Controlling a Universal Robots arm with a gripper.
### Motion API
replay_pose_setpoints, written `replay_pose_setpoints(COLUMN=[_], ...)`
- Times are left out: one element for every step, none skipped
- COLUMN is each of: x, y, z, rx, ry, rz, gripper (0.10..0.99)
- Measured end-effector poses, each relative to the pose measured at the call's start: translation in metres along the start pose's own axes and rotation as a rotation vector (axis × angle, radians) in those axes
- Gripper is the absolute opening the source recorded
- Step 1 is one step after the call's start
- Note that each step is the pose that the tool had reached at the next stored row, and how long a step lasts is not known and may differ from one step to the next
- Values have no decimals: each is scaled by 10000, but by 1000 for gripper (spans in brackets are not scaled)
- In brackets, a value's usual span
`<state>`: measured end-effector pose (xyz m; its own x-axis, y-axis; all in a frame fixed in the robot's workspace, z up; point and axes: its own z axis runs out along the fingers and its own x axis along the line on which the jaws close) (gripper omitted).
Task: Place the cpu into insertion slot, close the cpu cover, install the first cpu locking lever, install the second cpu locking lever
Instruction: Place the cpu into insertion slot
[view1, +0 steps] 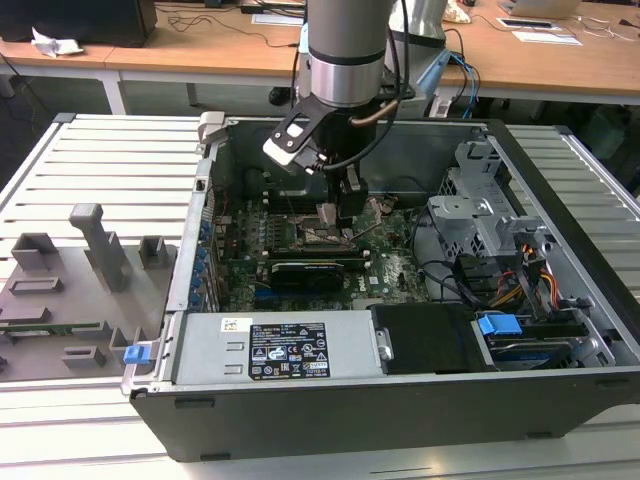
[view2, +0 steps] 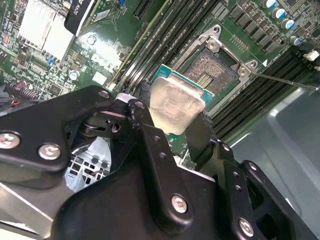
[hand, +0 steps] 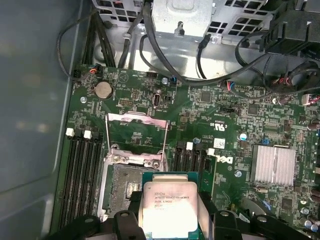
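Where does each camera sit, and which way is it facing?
Exterior view: off the arm, above the open computer case, looking down into it; shows the arm and gripper.
First wrist view: on the wrist, facing past the gripper at the open cpu cover and insertion slot.
Second wrist view: on the wrist, another angle, over the gripper's black linkage toward the slot.
Shared: both wrist views show the gripper holding the cpu.

Partly hidden: the cpu (hand: 170, 205) and the insertion slot (hand: 120, 185)
In the first wrist view the cpu covers part of the insertion slot, and the picture's edge cuts off one side of the cpu. In the second wrist view the gripper (view2: 175, 112) hides the cpu's nearest edge. In the exterior view the cpu is too small to tell.
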<state>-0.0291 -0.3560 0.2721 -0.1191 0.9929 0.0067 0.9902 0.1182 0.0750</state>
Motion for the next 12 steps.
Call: replay_pose_setpoints(x=[1,4,6,10,22,47,78,98,115,137,139,139], y=[-1,-1,-2,-3,-4,-1,2,4,5,6,6,6], z=[2,6,7,8,10,14,18,23,29,43,54,64], rx=[1,-1,-1,-1,0,-1,0,-1,-1,-1,-2,-2], ry=[-1,1,2,1,-1,0,-1,0,-1,-3,-8,-17], rz=[2,3,5,3,3,2,4,9,18,68,137,247], gripper=[525,525,525,525,525,525,525,525,525,525,525,525])
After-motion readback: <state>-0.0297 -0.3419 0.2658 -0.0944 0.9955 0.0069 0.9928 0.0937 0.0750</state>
